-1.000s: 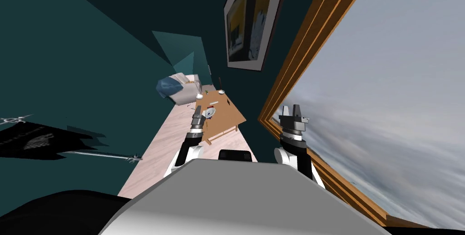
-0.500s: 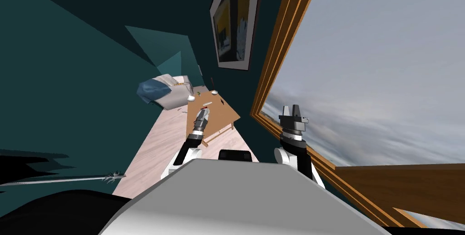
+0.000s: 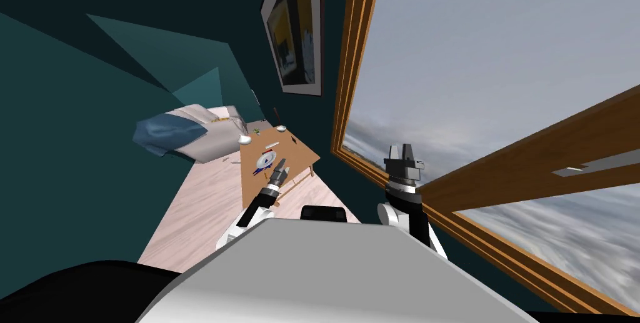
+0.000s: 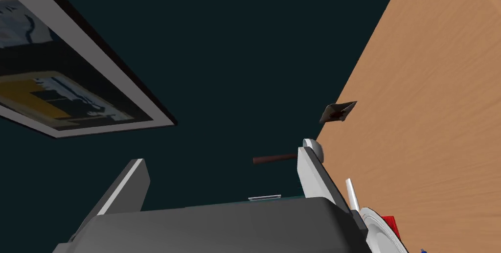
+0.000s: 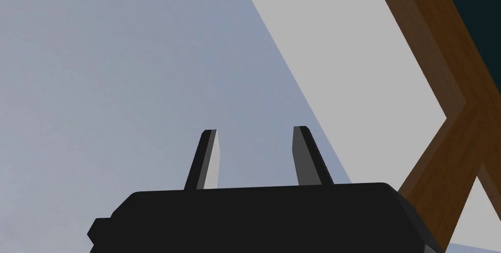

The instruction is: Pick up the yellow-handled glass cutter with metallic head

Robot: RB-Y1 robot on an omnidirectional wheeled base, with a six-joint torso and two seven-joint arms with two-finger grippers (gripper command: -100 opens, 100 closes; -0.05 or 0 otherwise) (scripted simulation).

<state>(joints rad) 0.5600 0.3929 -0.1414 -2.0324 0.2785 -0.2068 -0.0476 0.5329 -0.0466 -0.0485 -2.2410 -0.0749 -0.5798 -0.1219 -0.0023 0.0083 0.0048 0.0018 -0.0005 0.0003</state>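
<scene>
A wooden table (image 3: 299, 152) stands against the dark teal wall, with small items on it. Among them I cannot pick out a yellow-handled glass cutter. My left gripper (image 3: 281, 168) hangs open over the table's near end, beside a white plate (image 3: 265, 162) bearing blue and red bits. In the left wrist view the left gripper (image 4: 222, 159) is empty; past it lie the tabletop (image 4: 430, 118), a small dark object (image 4: 337, 112), a dark brown stick (image 4: 274, 158) and the plate's rim (image 4: 376, 220). My right gripper (image 3: 402, 154) is raised by the window, open and empty (image 5: 254, 131).
Two white bowls (image 3: 245, 140) (image 3: 282, 129) and a white oblong piece (image 3: 270, 146) sit on the table's far half. A grey couch (image 3: 209, 138) with a blue cushion (image 3: 162, 133) lies beyond. A wood-framed window (image 3: 340, 88) is at the right, and a framed picture (image 3: 294, 32) hangs above the table.
My view has swung, so the table and couch sit further left and the window fills more of the right. My left arm has tilted to the right, beside the plate. The right arm holds still.
</scene>
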